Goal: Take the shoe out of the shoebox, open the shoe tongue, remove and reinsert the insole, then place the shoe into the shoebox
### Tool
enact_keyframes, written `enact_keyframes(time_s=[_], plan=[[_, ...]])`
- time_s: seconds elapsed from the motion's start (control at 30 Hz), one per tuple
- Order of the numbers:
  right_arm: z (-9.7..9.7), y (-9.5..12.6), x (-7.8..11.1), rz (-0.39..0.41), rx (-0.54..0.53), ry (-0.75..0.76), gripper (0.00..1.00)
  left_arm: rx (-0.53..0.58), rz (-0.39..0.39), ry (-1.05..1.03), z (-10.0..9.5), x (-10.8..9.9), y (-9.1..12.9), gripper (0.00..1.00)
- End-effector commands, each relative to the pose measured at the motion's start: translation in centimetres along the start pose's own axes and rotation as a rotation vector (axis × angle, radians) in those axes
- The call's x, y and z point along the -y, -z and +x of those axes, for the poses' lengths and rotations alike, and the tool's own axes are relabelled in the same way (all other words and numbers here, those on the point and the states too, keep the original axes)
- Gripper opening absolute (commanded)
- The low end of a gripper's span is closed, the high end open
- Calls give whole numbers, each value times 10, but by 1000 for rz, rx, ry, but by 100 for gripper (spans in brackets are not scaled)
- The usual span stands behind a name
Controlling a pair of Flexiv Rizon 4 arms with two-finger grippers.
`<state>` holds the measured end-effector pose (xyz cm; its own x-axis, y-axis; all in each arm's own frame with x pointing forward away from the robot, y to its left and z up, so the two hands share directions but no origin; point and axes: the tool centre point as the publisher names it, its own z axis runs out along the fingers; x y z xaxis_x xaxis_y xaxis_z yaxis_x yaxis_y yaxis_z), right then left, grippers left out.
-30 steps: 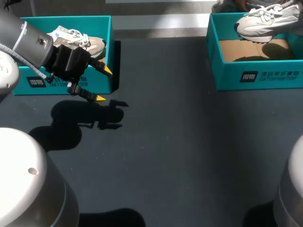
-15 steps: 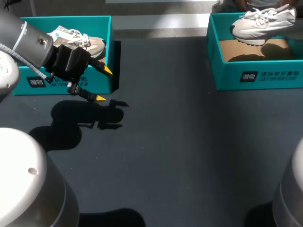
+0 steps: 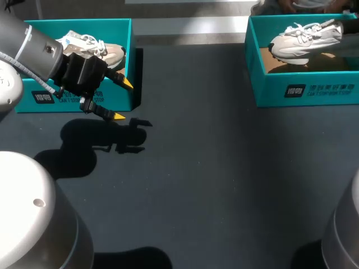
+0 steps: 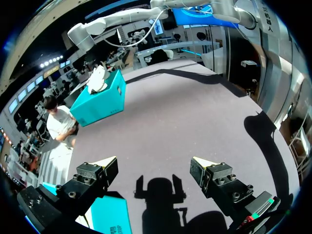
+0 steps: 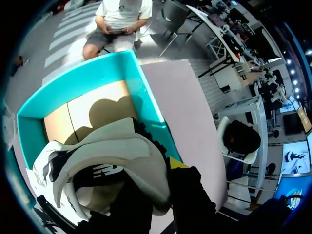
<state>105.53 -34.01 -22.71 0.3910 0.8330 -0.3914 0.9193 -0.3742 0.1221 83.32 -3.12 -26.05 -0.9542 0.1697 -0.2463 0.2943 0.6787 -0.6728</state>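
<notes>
Shoe [image 3: 305, 39] over shoebox [image 3: 303, 89] on dark table [image 3: 213, 168]

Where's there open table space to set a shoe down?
The wide bare table between the left shoebox and right shoebox, and on toward the near edge. It's crowded beside the left shoebox, where the open left gripper hangs.

The dark table [image 3: 202, 179] bears a teal left shoebox [image 3: 130, 50] and right shoebox [image 3: 269, 92], well apart.

Bright light, left tool [image 3: 123, 100] casting hard shadow on table [image 3: 224, 185]
</notes>
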Motion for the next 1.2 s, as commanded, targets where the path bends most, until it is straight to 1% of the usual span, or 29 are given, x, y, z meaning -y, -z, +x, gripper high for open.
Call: enact_keyframes(time_s=[0.03, 0.23, 0.33, 0.37, 0.57, 0.8, 0.83, 1.2], plan=[[4, -9, -6, 1, 0, 9, 0, 0, -3, 0, 1, 0, 0, 100], [12, -24, -14, -7, -4, 26, 0, 0, -3, 0, 1, 0, 0, 100], [18, -30, -12, -12, -3, 38, 0, 0, -3, 0, 1, 0, 0, 100], [19, -31, -12, -22, -1, 35, 0, 0, -3, 0, 1, 0, 0, 100], [21, -30, -6, -19, 14, 30, 0, 0, -3, 0, 1, 0, 0, 100], [20, -40, 7, -4, 17, 34, 0, 0, -3, 0, 1, 0, 0, 100], [20, -42, 10, 8, 15, 33, 0, 0, -3, 0, 1, 0, 0, 100], [19, -67, 27, 22, 26, 37, 0, 0, -3, 0, 1, 0, 0, 100]])
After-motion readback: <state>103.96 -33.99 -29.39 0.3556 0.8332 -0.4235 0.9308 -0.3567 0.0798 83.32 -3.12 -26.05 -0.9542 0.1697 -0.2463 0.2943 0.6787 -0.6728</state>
